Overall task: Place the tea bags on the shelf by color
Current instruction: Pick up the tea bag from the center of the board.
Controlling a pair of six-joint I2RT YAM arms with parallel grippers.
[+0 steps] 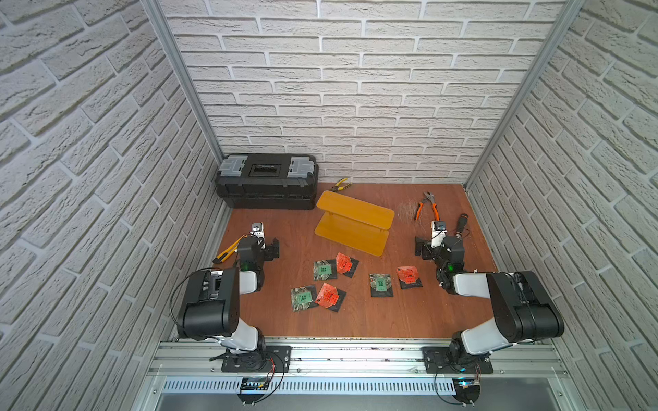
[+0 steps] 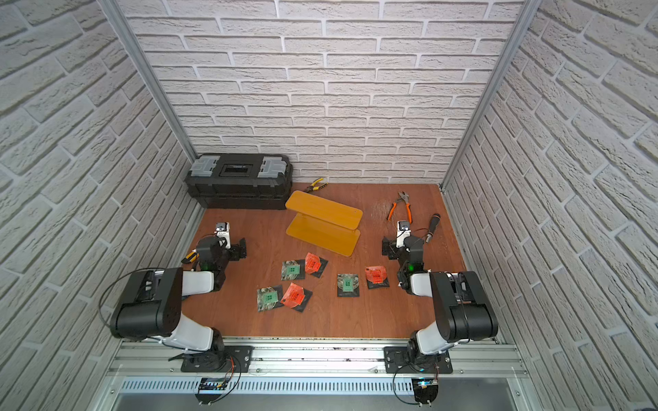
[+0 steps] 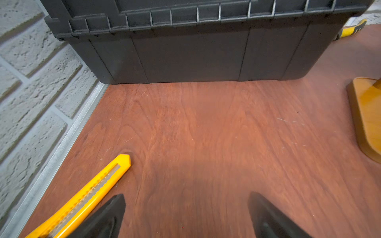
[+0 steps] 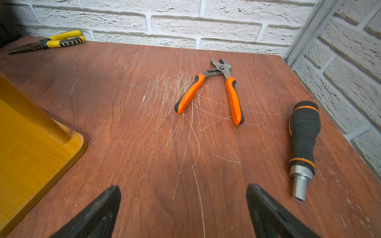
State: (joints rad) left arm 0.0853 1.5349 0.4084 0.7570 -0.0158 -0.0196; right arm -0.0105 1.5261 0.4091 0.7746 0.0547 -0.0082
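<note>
**Brick-walled bench (image 1: 427, 313), sorting not started**

Left tool (image 3: 185, 194) released, empty, beside knife (image 3: 82, 195). Best start: take tea bags (image 1: 323, 269) singly by an edge, one colour per tier. They are six flat black-backed squares, three green, three red, on bench before the bare shelf (image 1: 356, 213). Right tool (image 4: 183, 186) released, empty.

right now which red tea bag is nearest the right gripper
The rightmost red tea bag; the other two reds lie further from the right gripper.
</note>
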